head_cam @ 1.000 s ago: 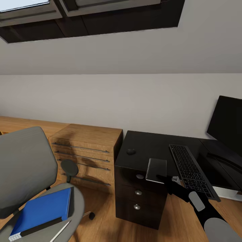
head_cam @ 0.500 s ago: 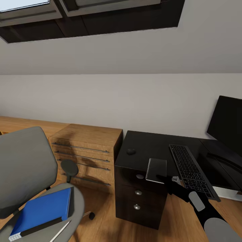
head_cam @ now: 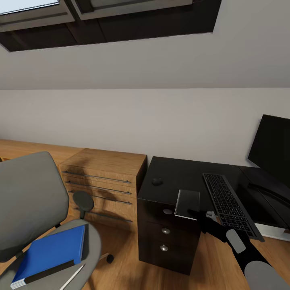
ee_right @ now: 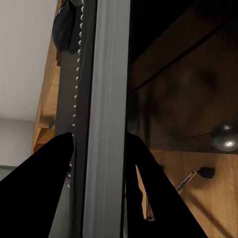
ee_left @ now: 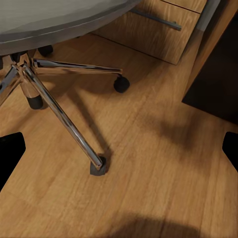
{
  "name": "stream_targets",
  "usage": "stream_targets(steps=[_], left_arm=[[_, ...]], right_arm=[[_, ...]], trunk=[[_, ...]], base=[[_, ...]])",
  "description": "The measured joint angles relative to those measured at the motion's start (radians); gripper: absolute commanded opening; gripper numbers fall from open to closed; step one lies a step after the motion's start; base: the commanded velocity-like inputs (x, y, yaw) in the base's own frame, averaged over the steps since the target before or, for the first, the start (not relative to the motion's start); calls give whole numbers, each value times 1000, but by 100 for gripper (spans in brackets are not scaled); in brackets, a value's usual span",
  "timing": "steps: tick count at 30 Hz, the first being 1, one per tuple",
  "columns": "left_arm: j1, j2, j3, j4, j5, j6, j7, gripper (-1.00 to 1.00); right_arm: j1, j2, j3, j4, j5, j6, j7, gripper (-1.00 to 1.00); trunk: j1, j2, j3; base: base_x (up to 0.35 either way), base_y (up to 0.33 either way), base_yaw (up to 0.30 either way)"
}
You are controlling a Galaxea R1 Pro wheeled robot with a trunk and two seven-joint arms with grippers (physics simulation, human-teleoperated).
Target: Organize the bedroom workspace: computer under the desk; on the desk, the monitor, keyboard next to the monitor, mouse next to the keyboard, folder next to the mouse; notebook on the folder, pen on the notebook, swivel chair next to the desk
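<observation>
My right gripper (head_cam: 198,215) is shut on the black spiral notebook (head_cam: 187,204), held just above the front edge of the black desk (head_cam: 181,171); the wrist view shows the notebook (ee_right: 106,99) edge-on between both fingers (ee_right: 34,193). On the desk lie the mouse (head_cam: 157,181), the keyboard (head_cam: 229,205) and, at the far right, the monitor (head_cam: 274,149). The grey swivel chair (head_cam: 28,197) stands at the left, carrying the blue folder (head_cam: 52,251) and the pen (head_cam: 72,278) on its seat. My left gripper (ee_left: 119,148) hangs open over the floor beside the chair's chrome base (ee_left: 59,109).
A light wooden dresser (head_cam: 104,177) stands between chair and desk. The desk's drawer unit with silver knobs (head_cam: 165,230) faces me. A pale box (head_cam: 274,231) sits low under the desk at the right; I cannot tell whether it is the computer. Dark skylights run overhead.
</observation>
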Motion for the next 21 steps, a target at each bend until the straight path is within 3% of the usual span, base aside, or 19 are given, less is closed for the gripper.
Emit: stream_targets(steps=[3, 4, 21], left_arm=[[0, 0, 0, 0, 0, 0, 0, 100], [0, 0, 0, 0, 0, 0, 0, 100], [0, 0, 0, 0, 0, -1, 0, 100]], right_arm=[[0, 0, 0, 0, 0, 1, -1, -100], [0, 0, 0, 0, 0, 2, -1, 100], [0, 0, 0, 0, 0, 6, -2, 100]], trunk=[[0, 0, 0], [0, 0, 0], [0, 0, 0]], base=[[0, 0, 0], [0, 0, 0], [0, 0, 0]])
